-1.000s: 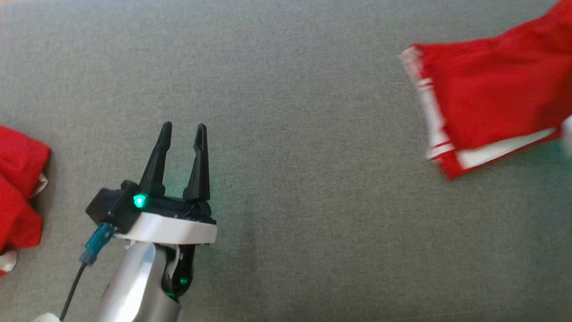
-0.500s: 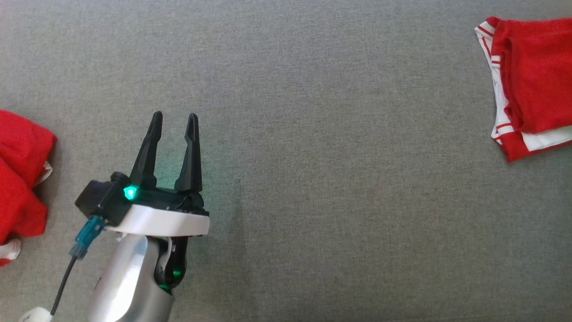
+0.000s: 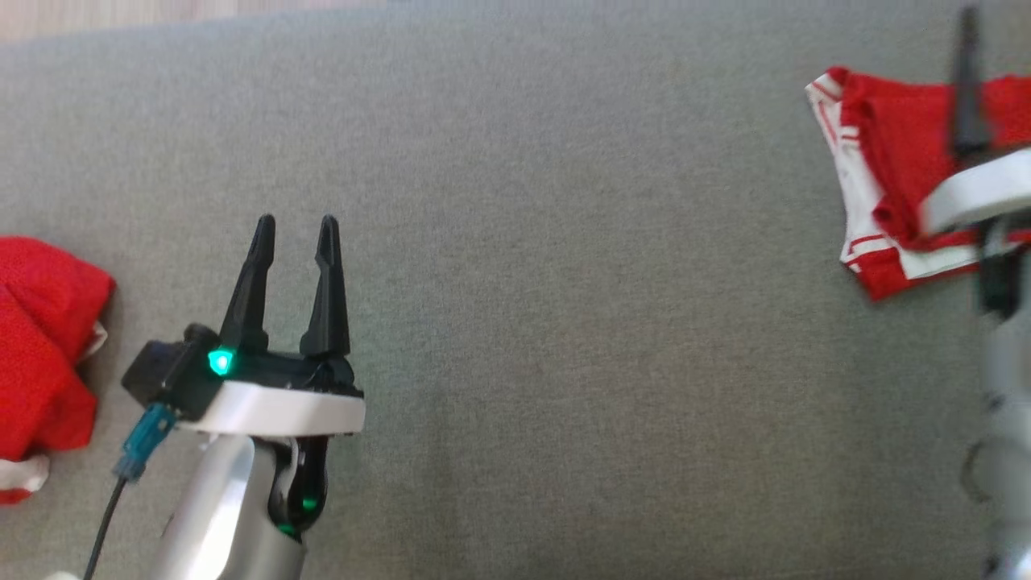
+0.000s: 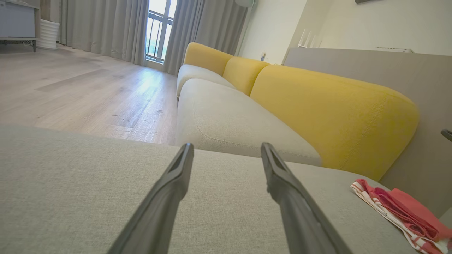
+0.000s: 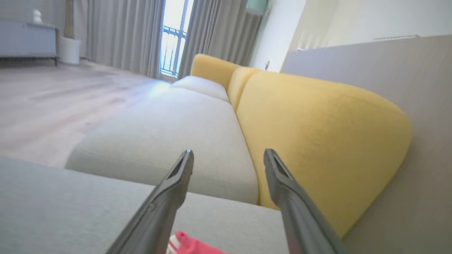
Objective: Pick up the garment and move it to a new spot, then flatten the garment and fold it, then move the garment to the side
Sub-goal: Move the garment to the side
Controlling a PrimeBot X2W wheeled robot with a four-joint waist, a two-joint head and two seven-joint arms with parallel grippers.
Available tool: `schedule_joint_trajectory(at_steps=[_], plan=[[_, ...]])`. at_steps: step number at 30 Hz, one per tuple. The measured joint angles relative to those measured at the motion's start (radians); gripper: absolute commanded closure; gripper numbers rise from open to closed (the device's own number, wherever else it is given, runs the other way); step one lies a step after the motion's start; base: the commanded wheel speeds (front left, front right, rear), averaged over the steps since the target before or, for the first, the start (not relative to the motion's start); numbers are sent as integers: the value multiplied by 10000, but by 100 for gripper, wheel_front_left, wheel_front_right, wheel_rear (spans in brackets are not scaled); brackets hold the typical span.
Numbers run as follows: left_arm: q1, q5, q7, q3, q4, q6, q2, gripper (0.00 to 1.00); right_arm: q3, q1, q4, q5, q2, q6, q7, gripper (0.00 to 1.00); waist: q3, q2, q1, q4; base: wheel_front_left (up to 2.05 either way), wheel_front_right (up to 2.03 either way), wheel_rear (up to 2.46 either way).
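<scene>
Both tools wide and empty, left tool [image 3: 296,219] parked mid-surface, right tool [image 5: 228,151] just above the folded red garment [image 3: 894,145] at the far right of the grey fabric surface [image 3: 564,242]; risk: right tool snags the top layer pulling away, dragging the fold open.

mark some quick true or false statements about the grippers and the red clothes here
The left gripper is open and holds nothing. True.
The right gripper is clamped on the folded garment. False: its jaws stand apart, gripping nothing.
The folded garment is red with white trim. True.
The folded garment lies at the robot's left. False: it lies at the right; a crumpled red cloth lies at the left.
Both lie on a wooden floor. False: on a grey fabric surface.
</scene>
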State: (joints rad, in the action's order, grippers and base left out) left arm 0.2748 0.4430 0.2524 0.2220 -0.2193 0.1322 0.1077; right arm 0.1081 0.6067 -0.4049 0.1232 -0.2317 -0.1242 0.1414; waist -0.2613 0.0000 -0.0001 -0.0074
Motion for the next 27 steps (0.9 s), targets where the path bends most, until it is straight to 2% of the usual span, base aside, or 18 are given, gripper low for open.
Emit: schedule_joint_trajectory(at_steps=[5, 8, 12, 27], plan=[[-378, -38, 0, -163, 65, 0, -31, 0, -332, -1254, 1384, -545, 1162, 2, 96, 0, 528, 0, -1, -81, 0, 0, 0], [-593, -46, 0, -263, 117, 0, -33, 0, -453, -2077, 1843, -899, 1555, 0, 182, 0, 808, 0, -1, -106, 0, 0, 0], [-908, -144, 0, -314, 136, 0, -59, 0, -474, -3083, 1894, -1333, 1666, 2, 278, 0, 1119, 0, -1, -96, 0, 0, 0], [-1843, -408, 0, -516, 81, 0, -267, 0, -899, -5080, 1250, -2817, 1818, 2, 999, 0, 1697, 0, 0, 155, 0, 0, 0]])
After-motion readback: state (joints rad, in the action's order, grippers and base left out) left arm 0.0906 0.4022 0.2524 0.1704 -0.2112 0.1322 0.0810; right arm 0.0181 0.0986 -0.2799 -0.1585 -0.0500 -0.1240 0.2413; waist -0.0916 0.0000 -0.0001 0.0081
